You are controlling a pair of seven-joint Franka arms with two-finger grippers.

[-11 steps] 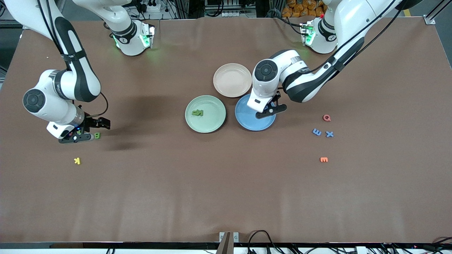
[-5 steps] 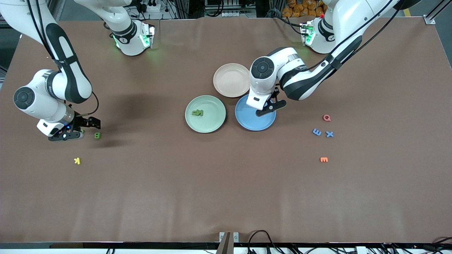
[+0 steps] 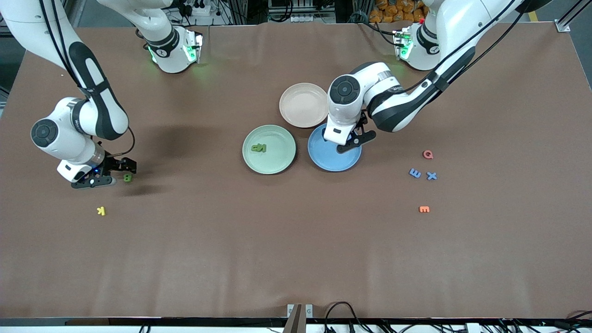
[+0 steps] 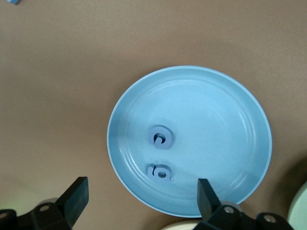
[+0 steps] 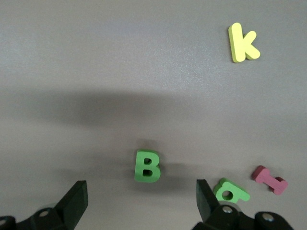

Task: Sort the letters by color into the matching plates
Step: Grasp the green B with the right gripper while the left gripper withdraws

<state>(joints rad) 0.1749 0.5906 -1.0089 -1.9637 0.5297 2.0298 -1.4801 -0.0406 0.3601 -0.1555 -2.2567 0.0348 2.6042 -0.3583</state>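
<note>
My left gripper [image 3: 348, 144] hangs open over the blue plate [image 3: 340, 163]. In the left wrist view two blue letters [image 4: 161, 137] [image 4: 159, 172] lie in the blue plate [image 4: 216, 120], clear of the left gripper [image 4: 141, 201]. Two green letters [image 3: 259, 148] lie in the green plate [image 3: 277, 159]. My right gripper [image 3: 99, 179] is open and low over the table beside a green B [image 3: 127, 177]. In the right wrist view the green B [image 5: 147, 166] lies just ahead of the right gripper [image 5: 139, 201], with another green letter [image 5: 232, 190] by one finger. A blue E [image 3: 415, 173] and a blue X [image 3: 431, 175] lie toward the left arm's end.
A beige-pink plate [image 3: 304, 104] touches the blue plate on the side toward the bases. A red Q [image 3: 428, 154] and an orange E [image 3: 424, 209] lie near the blue letters. A yellow K [image 3: 101, 211] and a pink I [image 5: 270, 179] lie near the right gripper.
My left gripper has opened over the blue plate, and a blue letter now lies free in it. The right gripper has lowered beside the green B.
</note>
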